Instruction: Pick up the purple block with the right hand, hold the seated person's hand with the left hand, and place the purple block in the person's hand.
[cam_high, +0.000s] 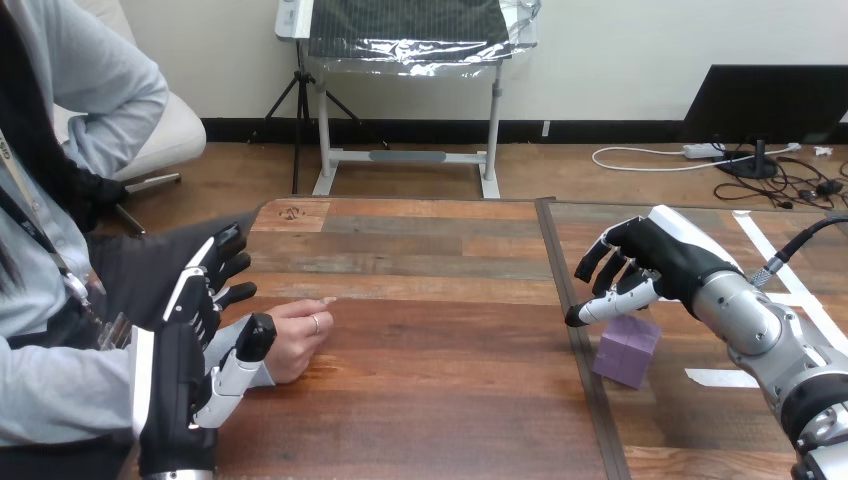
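The purple block (628, 350) sits on the wooden table (430, 300) at the right, just past a dark seam. My right hand (655, 258) hovers above and slightly behind it, fingers relaxed and drooping, the thumb tip close to the block's top left edge; nothing is in its grasp. At the left, the person's hand (297, 335) rests on the table with the index finger stretched out. My left hand (180, 360) is held roughly level above the person's wrist with slightly bent fingers pointing forward. Its thumb is in the air above the person's wrist without curling round it.
A dark seam (572, 330) runs front to back across the table just left of the block. White tape strips (716, 377) lie on the right part of the table. The person's torso and arm fill the left edge.
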